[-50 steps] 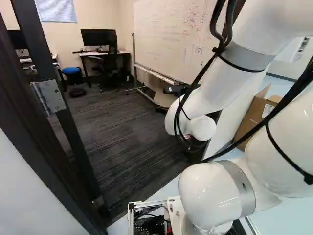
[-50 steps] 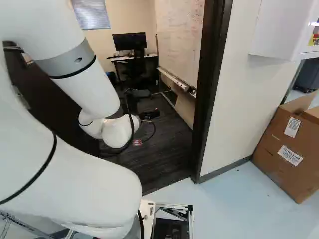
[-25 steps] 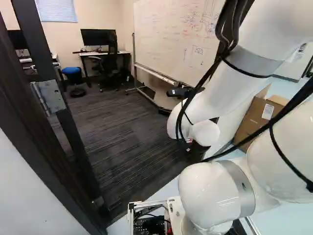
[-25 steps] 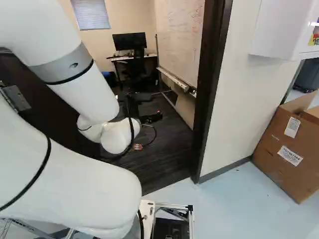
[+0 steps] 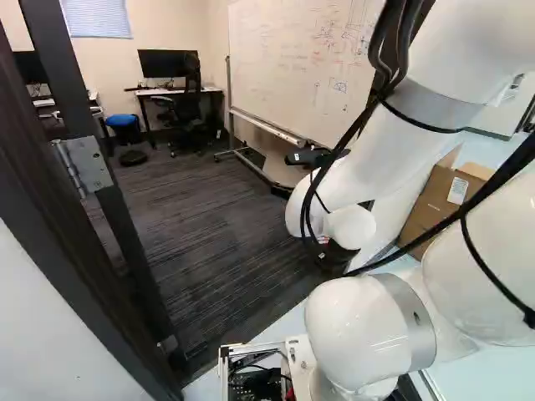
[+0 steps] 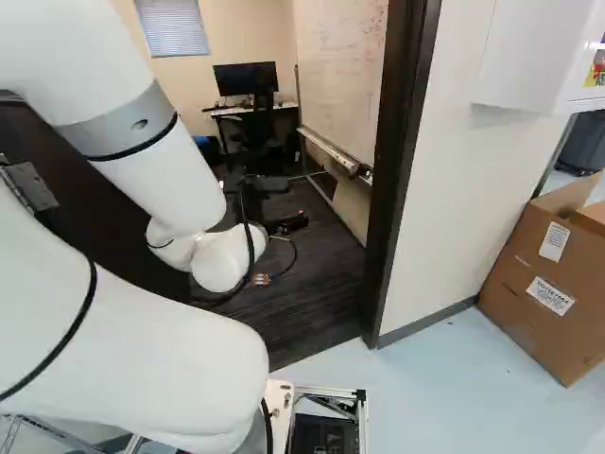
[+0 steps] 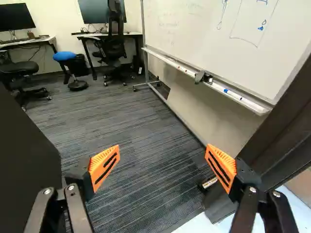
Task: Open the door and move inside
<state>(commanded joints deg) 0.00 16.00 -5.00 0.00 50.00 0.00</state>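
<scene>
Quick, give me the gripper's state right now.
Gripper: open, its orange pads wide apart, holding nothing; only carpet shows between them.

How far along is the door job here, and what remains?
Done, it seems: the door stands open, with carpet and a whiteboard visible beyond the door frame. In hand: nothing; the gripper is open and empty, aimed into the room. Left: moving inside, as the base appears to be on the pale floor, short of the carpet.
</scene>
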